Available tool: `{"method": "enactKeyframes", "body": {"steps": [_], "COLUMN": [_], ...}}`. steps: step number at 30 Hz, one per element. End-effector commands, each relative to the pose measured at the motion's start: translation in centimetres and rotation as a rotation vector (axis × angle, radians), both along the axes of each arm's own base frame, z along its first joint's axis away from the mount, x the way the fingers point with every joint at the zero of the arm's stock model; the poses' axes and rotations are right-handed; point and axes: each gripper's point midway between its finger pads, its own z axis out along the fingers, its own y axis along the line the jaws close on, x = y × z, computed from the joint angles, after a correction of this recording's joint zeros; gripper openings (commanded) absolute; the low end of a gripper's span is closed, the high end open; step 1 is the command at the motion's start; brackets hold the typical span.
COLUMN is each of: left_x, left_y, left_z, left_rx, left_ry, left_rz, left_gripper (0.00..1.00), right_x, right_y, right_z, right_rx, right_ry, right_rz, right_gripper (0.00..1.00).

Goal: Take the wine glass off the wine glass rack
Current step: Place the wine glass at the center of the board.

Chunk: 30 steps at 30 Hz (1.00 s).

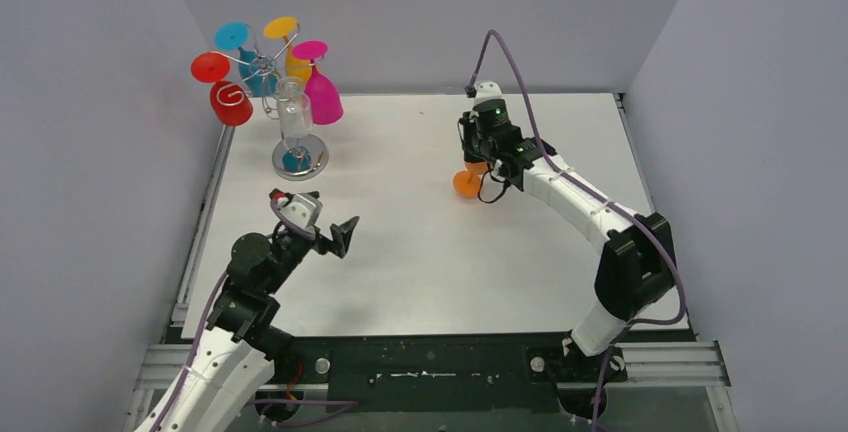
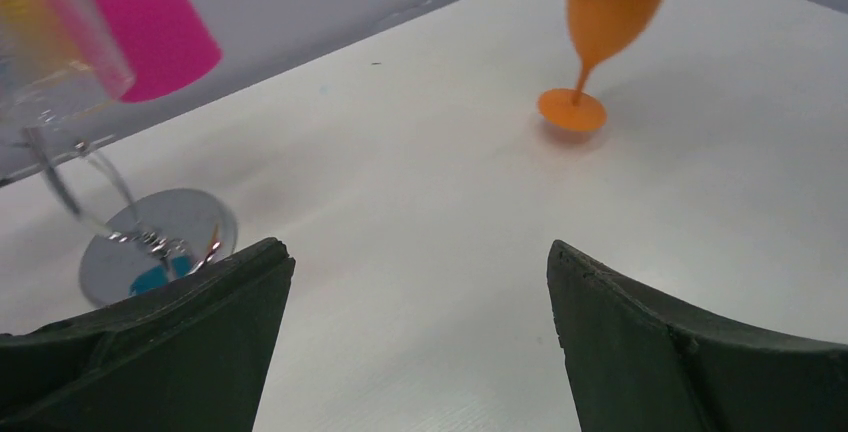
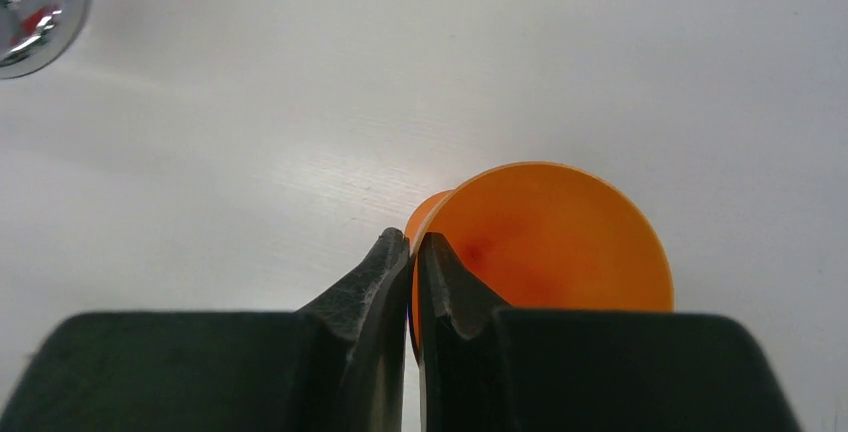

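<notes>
The wine glass rack (image 1: 300,157) stands at the table's far left, its round shiny base (image 2: 150,242) also in the left wrist view. Several coloured glasses and a clear one (image 1: 292,112) hang upside down from its arms. An orange wine glass (image 1: 467,183) is held upright just above the table mid-right, foot down (image 2: 572,110). My right gripper (image 3: 412,242) is shut on its rim (image 3: 560,242), one finger inside and one outside. My left gripper (image 1: 320,220) hovers in front of the rack base, jaws wide open with nothing between them (image 2: 420,252).
A pink glass (image 1: 322,97) hangs on the rack's right side and a red glass (image 1: 230,102) on its left, close to the grey left wall (image 1: 100,152). Walls enclose the white table (image 1: 430,272) on three sides.
</notes>
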Motion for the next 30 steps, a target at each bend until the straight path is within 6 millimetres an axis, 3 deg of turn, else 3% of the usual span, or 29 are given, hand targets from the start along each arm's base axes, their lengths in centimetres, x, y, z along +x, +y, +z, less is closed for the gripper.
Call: {"method": "enactKeyframes", "body": {"steps": [1,5,11,16,23,30], "left_x": [2.4,3.3,3.9,4.5,4.6,4.7], "left_y": [4.7,6.7,7.0,7.9,8.0,8.4], "left_z": [2.0,1.7,1.3,0.8,0.5,0.3], "left_rx": [-0.193,-0.258,-0.271,-0.268,-0.261,-0.255], "left_ry": [-0.007,0.016,0.041,0.075,0.083,0.084], "left_rz": [0.266,0.338,0.336,0.386,0.386,0.400], "left_gripper": [0.97,0.97,0.97,0.97,0.97,0.97], "right_x": [5.0,7.0,9.0,9.6,9.7,9.5], "right_y": [-2.1,-1.3,-1.1,-0.7,-0.3,0.3], "right_z": [1.4,0.5,-0.9,-1.7,-1.7,0.7], "right_rx": [-0.085,-0.086,-0.117,-0.122,-0.164,-0.144], "right_ry": [-0.140,-0.135,-0.106,-0.074,-0.031,-0.045], "right_rz": [-0.202,-0.212,-0.207,-0.172,-0.138,-0.117], "right_gripper": [0.00,0.00,0.00,0.00,0.21,0.36]}}
